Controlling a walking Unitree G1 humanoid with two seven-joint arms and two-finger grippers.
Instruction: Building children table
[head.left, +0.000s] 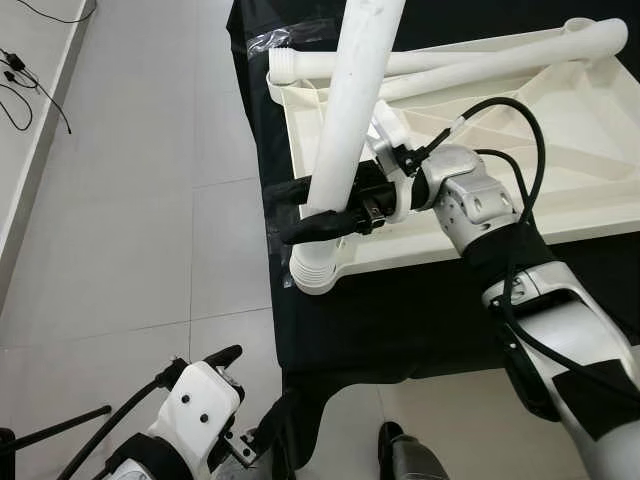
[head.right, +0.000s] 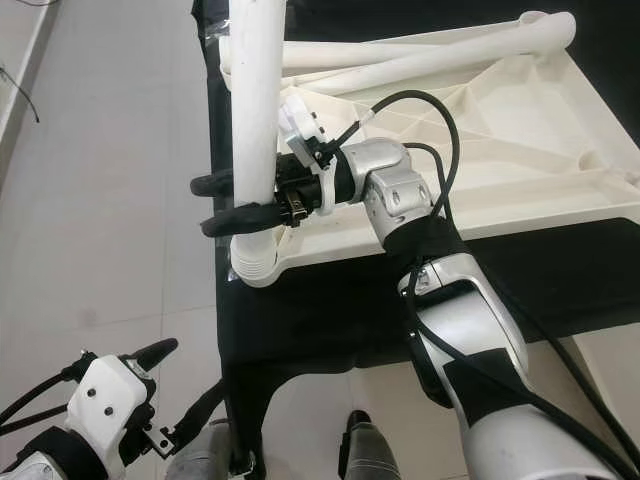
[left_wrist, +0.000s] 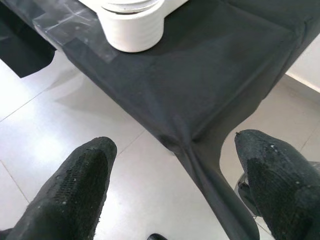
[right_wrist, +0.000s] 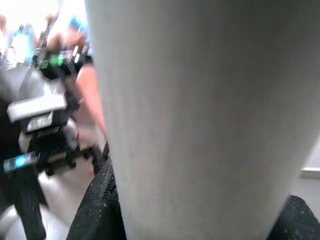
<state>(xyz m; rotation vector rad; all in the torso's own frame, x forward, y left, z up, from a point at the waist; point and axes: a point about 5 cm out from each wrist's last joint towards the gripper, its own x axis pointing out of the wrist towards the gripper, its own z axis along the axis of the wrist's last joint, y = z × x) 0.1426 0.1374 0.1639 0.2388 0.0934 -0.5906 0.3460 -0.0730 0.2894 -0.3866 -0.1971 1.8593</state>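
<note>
**Leg standing in the corner socket, held low by the right gripper**

Your right gripper (head.left: 318, 208) has its two black fingers clamped around the white table leg (head.left: 352, 105), low on the shaft, just above the ribbed corner socket (head.left: 314, 268) of the upturned white tabletop (head.left: 560, 190). The leg stands nearly upright over that socket, leaning a little. The tabletop lies underside up on a black cloth (head.left: 400, 320), with two more legs (head.left: 480, 62) lying across its far edge.

The leg looks like a hollow moulded plastic tube: probably light, stiff and smooth, so expect it to slip round inside the pads if you twist hard. A grip low down gives you control of the seating end, but the long free top will sway; keep the shaft in line with the socket as you press or turn. The tabletop is likely light too and may slide on the cloth.

Your left gripper (left_wrist: 175, 175) hangs with fingers spread wide and empty, beside the cloth's draped corner, free to steady the tabletop's rim.
</note>
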